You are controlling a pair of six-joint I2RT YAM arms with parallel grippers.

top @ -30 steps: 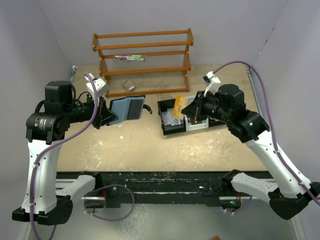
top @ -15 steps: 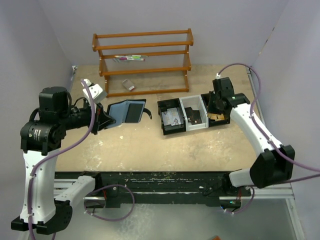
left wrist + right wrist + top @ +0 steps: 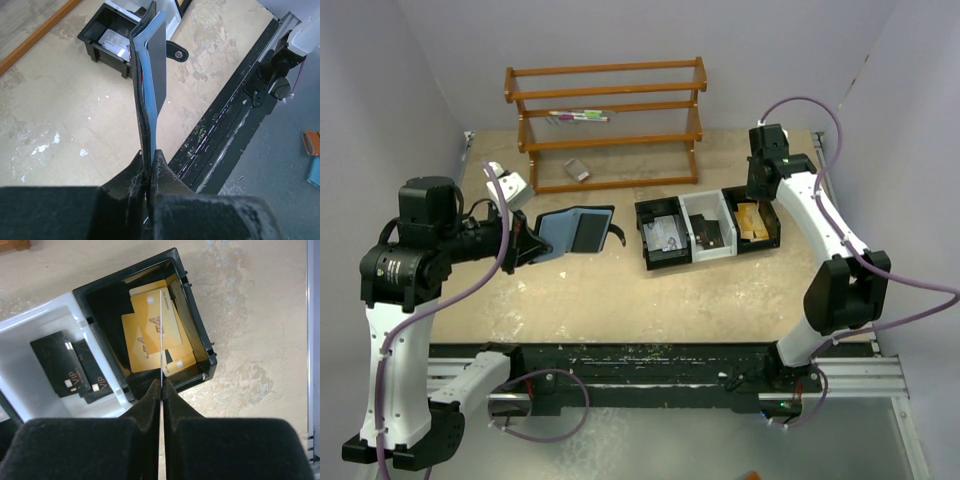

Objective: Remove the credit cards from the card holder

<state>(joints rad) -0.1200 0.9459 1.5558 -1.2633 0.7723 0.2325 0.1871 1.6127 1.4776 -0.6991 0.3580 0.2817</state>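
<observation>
My left gripper [image 3: 525,245] is shut on the edge of the card holder [image 3: 575,229], a black wallet with blue-grey lining, and holds it open above the table. In the left wrist view the card holder [image 3: 151,85] stands edge-on, clamped in the left gripper [image 3: 149,153]. My right gripper [image 3: 761,197] hangs over the tray's right compartment. In the right wrist view the right gripper [image 3: 161,382] is shut on a thin card [image 3: 161,335] seen edge-on. Orange credit cards [image 3: 150,332] lie flat in that black compartment, also in the top view [image 3: 752,220].
The three-compartment tray [image 3: 688,236] sits right of centre. Black VIP cards [image 3: 75,372] lie in its white middle compartment, and more cards [image 3: 112,42] in the left one. A wooden rack [image 3: 605,125] with pens stands at the back, with a small grey block [image 3: 577,170] inside its frame.
My right arm swung from the tray's left end to over its right compartment, carrying the orange card. My left arm shifted slightly, still holding the card holder.
</observation>
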